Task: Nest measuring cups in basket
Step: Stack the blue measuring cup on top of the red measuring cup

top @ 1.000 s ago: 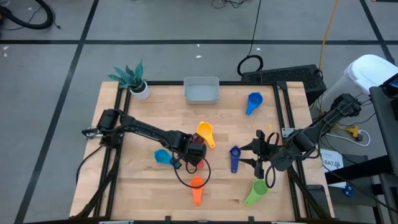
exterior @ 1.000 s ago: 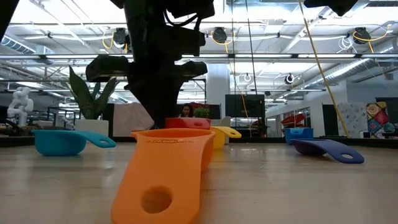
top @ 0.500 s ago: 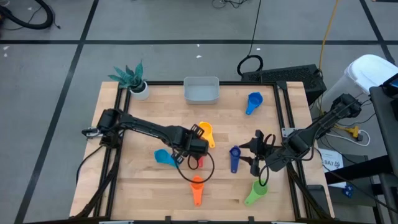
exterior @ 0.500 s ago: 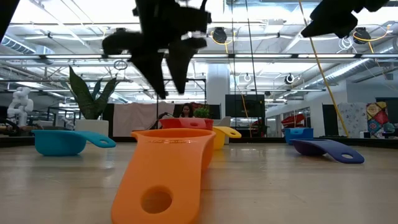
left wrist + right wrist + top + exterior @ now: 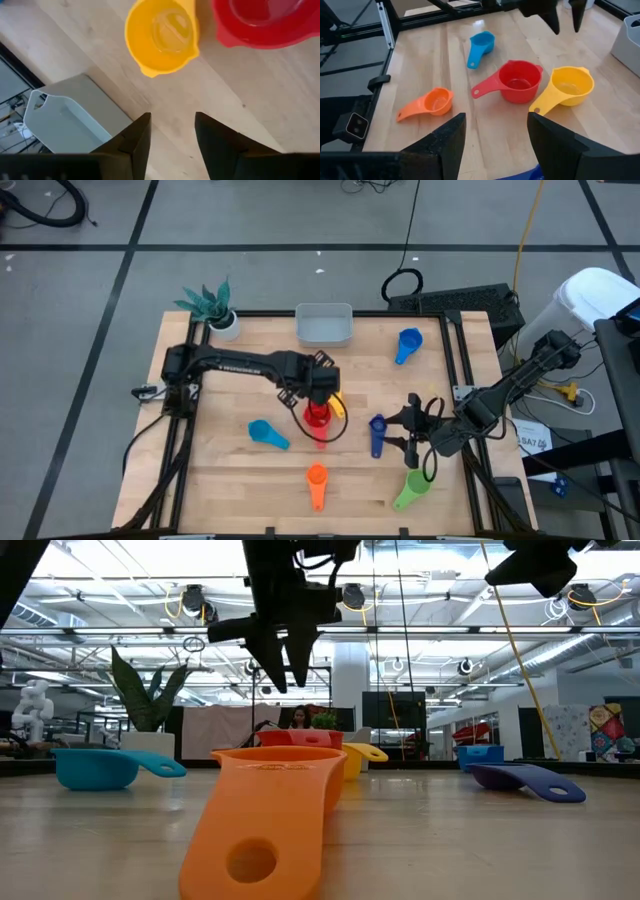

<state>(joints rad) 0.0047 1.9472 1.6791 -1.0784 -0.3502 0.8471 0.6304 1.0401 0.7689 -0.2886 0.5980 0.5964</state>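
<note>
- The left claw (image 5: 322,385) hangs above the bench (image 5: 240,470), over the yellow cup (image 5: 161,34) and red cup (image 5: 317,418), fingers parted and holding nothing.
- Those two cups sit side by side (nearly touching).
- The basket (image 5: 323,325) waits at the far edge.
- The right claw (image 5: 413,430) hovers spread wide beside the dark blue cup (image 5: 377,434), empty.

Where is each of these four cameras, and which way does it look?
High: above the table, looking straight down; both arms show.
Low: at tabletop height, looking across past the orange cup; an arm hangs in from above.
Left wrist: looks down past its own open fingers at the basket.
Right wrist: looks past its own fingers across the table.
Both wrist views share the red cup and yellow cup.
</note>
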